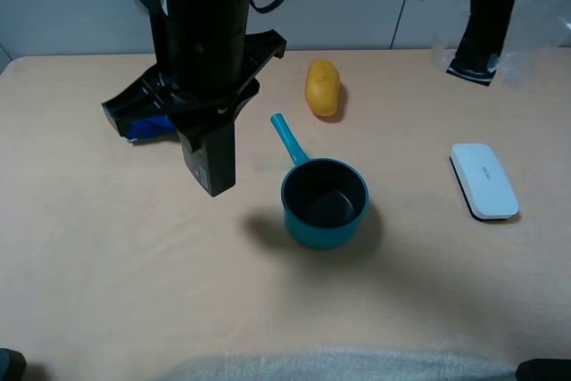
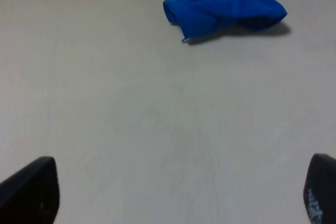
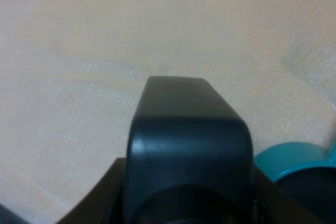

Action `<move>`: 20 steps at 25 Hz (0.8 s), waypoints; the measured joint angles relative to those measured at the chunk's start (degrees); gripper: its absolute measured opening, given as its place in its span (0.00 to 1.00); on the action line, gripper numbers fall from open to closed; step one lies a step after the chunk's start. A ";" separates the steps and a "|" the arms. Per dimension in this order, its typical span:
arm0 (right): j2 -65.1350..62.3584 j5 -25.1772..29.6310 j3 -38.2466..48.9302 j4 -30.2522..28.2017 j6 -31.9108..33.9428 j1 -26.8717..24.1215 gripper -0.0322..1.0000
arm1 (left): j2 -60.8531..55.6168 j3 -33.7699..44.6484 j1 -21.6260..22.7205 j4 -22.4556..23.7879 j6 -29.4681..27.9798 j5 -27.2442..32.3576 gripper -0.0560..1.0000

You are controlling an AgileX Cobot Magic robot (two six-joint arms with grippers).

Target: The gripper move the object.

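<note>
The dark box-like block hangs upright under the fingered end of a big black arm [image 1: 207,86], left of the teal saucepan [image 1: 326,202]. In the right wrist view the block [image 3: 189,140] fills the middle, close up. My right gripper [image 3: 189,211] is shut on it, with its dark jaws showing only as blurred edges on both sides. The saucepan's rim [image 3: 299,163] lies just beside it, and bare table lies beyond. My left gripper [image 2: 176,187] is open wide and empty, with fingertips [image 2: 31,187] at the frame's corners, high above bare table.
A crumpled blue cloth [image 1: 147,127] lies behind the arm and also shows in the left wrist view [image 2: 226,1]. A yellow oval item [image 1: 322,86] lies behind the saucepan's handle. A flat white box [image 1: 484,181] lies at the right. A black plastic-wrapped part [image 1: 484,28] is at the far right edge.
</note>
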 joint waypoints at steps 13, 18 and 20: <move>1.45 -10.96 9.01 -2.85 0.58 0.00 0.32 | 0.00 0.00 0.00 0.00 0.00 0.00 0.94; 4.40 -12.05 9.28 -4.66 0.65 0.00 0.32 | 0.00 0.00 0.00 0.00 0.00 0.00 0.94; 5.03 -12.63 9.28 -5.91 0.91 0.00 0.32 | 0.00 0.00 0.00 0.00 0.00 0.00 0.94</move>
